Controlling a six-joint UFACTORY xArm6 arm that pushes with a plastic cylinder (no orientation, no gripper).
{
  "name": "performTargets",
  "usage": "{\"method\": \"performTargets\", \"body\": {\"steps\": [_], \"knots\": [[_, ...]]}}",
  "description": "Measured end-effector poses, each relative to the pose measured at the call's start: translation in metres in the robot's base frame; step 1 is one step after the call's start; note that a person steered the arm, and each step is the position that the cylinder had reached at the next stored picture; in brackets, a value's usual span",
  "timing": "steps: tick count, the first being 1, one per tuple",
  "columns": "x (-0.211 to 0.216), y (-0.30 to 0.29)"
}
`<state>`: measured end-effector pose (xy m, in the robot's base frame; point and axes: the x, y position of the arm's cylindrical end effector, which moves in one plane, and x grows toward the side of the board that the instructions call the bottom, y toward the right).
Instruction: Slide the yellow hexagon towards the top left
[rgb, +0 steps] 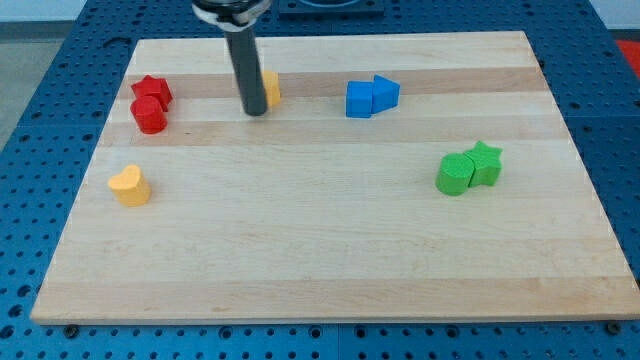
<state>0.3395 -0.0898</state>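
The yellow hexagon (271, 88) sits near the view's top, left of centre, mostly hidden behind my rod. My tip (255, 111) rests on the board just at the hexagon's lower left, touching or nearly touching it. The dark rod rises from there to the view's top edge.
A red star (152, 90) and a red cylinder (149, 115) stand together at the upper left. A yellow heart (130, 185) lies at the left. A blue cube (359, 99) and blue triangle (386, 92) sit upper right of centre. A green cylinder (454, 174) and green star (485, 160) are at the right.
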Motion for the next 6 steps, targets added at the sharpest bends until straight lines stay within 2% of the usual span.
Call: {"method": "performTargets", "body": {"steps": [1,2,3,5,6], "knots": [[-0.03,0.019],[-0.058,0.004],[-0.059,0.003],[-0.073,0.045],[-0.09,0.016]]}}
